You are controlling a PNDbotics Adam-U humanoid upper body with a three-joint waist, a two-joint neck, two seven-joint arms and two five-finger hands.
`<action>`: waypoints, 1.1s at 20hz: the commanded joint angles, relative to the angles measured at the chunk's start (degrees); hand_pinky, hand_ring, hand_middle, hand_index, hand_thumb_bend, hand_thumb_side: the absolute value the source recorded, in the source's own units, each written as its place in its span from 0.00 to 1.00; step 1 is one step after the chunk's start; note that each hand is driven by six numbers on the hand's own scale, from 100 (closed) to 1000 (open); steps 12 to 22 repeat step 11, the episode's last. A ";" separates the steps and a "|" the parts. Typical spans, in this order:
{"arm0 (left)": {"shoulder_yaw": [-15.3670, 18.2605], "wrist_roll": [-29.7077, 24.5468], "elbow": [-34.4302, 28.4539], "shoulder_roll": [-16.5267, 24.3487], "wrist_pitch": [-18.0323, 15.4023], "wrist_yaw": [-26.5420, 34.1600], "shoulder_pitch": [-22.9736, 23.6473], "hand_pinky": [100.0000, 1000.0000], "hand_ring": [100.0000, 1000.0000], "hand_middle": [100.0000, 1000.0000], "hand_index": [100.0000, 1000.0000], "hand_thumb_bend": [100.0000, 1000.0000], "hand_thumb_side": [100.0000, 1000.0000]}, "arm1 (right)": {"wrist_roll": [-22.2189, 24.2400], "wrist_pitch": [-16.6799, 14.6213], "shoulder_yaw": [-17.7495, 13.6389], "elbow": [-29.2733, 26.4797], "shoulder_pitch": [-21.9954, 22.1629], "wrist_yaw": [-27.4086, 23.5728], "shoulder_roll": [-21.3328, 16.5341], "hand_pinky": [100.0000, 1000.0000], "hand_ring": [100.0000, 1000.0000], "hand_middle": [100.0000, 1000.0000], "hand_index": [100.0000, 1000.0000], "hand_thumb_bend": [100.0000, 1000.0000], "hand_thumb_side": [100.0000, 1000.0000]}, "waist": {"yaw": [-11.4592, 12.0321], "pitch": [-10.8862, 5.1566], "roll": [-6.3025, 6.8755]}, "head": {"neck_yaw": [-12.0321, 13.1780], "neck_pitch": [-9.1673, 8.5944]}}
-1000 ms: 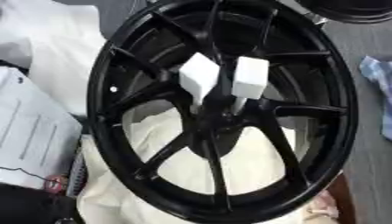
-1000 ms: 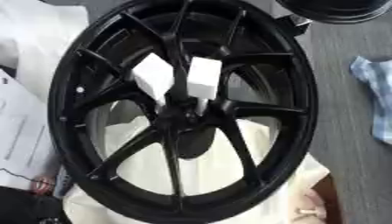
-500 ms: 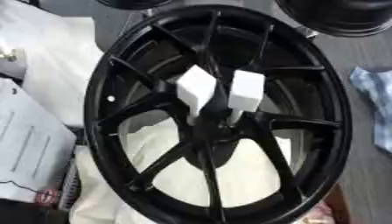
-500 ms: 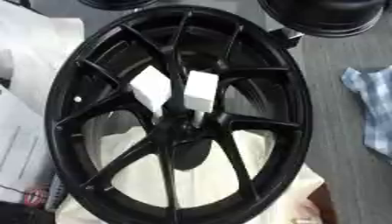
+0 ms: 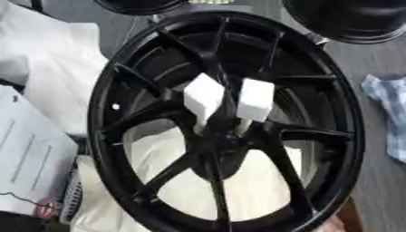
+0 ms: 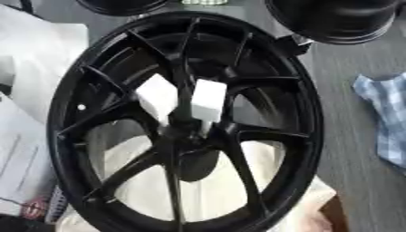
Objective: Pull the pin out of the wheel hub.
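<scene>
Two white blocks [image 5: 205, 96] on wheel hub [image 5: 218, 140]

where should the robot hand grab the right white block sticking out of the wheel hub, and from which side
Probably by the right white block itself, pinching its two flat side faces near the upper end. It stands out from the hub of the black wheel, so coming from the front, toward the camera side, looks clearest. The left white block sits close beside it, leaving little room there. No hand is in view.

Two white blocks [image 5: 228, 100] crowd the hub centre [image 5: 218, 140], spoke gaps open
</scene>
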 commanded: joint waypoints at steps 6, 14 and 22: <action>0.60 32.49 -17.18 -9.00 -7.13 16.47 2.72 0.79 0.72 0.57 0.79 0.00 0.69 | 0.15 -0.10 -0.67 -0.89 -1.32 -0.91 -1.23 0.89 0.77 0.58 0.67 0.00 0.49 | 0.15 -0.78 -0.29 | -1.03 -0.67; -0.93 40.35 -18.04 -18.79 -14.15 15.43 4.66 0.79 0.71 0.55 0.79 0.00 0.71 | 0.53 -0.05 -0.55 -0.89 -2.14 -1.12 -0.93 0.89 0.77 0.58 0.67 0.00 0.49 | 0.17 -0.13 -0.84 | -1.17 -1.05; -0.93 40.35 -18.04 -18.79 -14.15 15.43 4.66 0.79 0.71 0.55 0.79 0.00 0.71 | 0.53 -0.05 -0.55 -0.89 -2.14 -1.12 -0.93 0.89 0.77 0.58 0.67 0.00 0.49 | 0.17 -0.13 -0.84 | -1.17 -1.05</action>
